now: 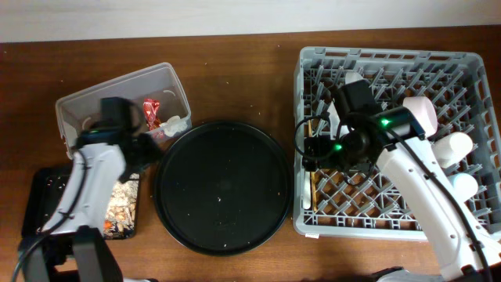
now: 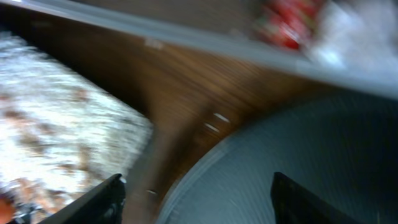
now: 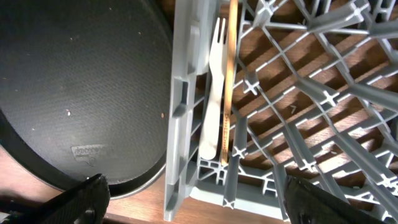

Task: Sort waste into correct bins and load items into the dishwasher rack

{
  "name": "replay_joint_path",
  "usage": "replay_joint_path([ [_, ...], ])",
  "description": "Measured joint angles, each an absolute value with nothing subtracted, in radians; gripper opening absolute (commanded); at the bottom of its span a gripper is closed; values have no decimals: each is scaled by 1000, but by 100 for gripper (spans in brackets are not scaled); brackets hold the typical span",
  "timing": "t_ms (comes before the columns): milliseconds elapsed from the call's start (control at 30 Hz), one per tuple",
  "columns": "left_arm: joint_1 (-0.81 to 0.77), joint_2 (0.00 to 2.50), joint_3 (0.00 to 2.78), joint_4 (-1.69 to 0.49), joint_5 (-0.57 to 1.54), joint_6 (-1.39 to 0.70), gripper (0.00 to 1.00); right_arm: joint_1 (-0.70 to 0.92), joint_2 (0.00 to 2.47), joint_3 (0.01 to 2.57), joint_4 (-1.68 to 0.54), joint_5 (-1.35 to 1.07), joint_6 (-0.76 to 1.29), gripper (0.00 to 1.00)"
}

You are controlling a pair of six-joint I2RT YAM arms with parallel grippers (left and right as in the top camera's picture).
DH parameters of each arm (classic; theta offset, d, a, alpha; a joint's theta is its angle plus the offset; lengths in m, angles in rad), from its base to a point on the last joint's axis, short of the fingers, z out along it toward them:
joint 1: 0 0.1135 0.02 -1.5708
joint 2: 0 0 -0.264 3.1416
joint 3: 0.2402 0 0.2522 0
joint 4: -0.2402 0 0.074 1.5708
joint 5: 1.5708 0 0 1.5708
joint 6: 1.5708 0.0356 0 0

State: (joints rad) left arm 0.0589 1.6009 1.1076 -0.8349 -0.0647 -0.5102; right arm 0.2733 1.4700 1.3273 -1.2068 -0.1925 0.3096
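The grey dishwasher rack (image 1: 391,223) fills the right side. A white fork (image 3: 214,93) and a thin wooden stick (image 3: 231,81) lie side by side along its left wall. My right gripper (image 3: 199,202) hovers open above that wall, holding nothing. A pink-beige bowl (image 1: 423,113), a white cup (image 1: 454,147) and a light-blue cup (image 1: 463,186) sit at the rack's right. The clear tub (image 1: 86,102) holds a red wrapper (image 1: 151,110) and white paper (image 1: 176,124). My left gripper (image 2: 199,199) is open and empty between the tub and the black tray (image 1: 43,200), which holds beige food scraps (image 1: 121,204).
A big round black tray (image 1: 223,186) lies in the middle, between the bins and the rack. In the blurred left wrist view its rim (image 2: 249,143) curves under my left gripper. The right arm stretches over the rack's right half.
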Motion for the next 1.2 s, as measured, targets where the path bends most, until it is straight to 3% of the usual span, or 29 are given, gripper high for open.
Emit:
replay_joint_path([
  [233,-187,1600,1136,-926,-60,-370,85,91,1470,1327,-1188,-283,266,99],
  [300,-204,1600,1203,-999,-59,-328,87,30,1470,1327,-1189,-295,221,98],
  [367,-207,1600,1288,-1064,-60,-287,98,-20,1470,1330,-1199,-303,176,98],
  [500,-201,1593,1512,-1241,-59,-202,99,-104,1473,1375,-1234,-309,93,98],
  [700,-160,1570,1591,-1466,-60,-178,99,-144,1473,1409,-1350,-300,51,99],
  [933,-112,1435,1578,-1438,-63,-178,99,-144,1373,1390,-1345,-266,44,99],
  [1200,-112,936,1211,-1152,-64,-178,99,-144,881,1218,-1166,-247,41,98],
])
